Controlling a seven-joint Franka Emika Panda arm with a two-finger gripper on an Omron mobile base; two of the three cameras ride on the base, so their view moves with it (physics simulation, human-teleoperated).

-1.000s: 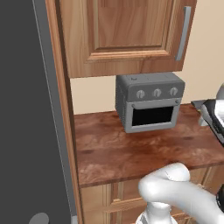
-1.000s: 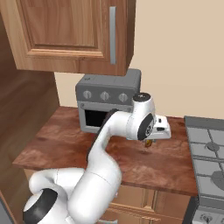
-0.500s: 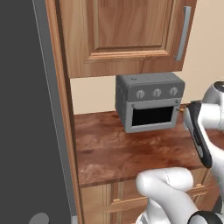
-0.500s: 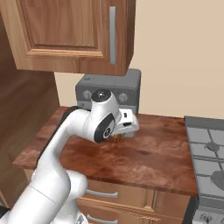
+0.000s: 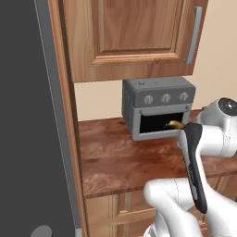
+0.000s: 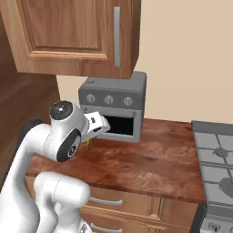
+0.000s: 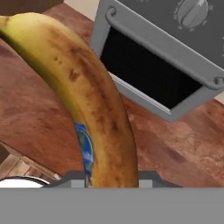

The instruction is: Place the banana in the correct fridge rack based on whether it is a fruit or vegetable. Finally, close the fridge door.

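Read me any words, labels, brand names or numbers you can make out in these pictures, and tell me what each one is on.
No text can be read anywhere.
Blue sticker on the banana: a label is there, but its marks are too blurred to read.
Three knobs on the grey toaster oven: no numbers or markings visible.
Wooden cabinet door and counter: no writing.

We note a grey toaster oven [image 5: 157, 106] with three knobs standing at the back of the brown wooden counter [image 5: 115, 162], under a wooden wall cabinet [image 5: 125, 37]. A stove [image 6: 216, 164] adjoins the counter's right end.
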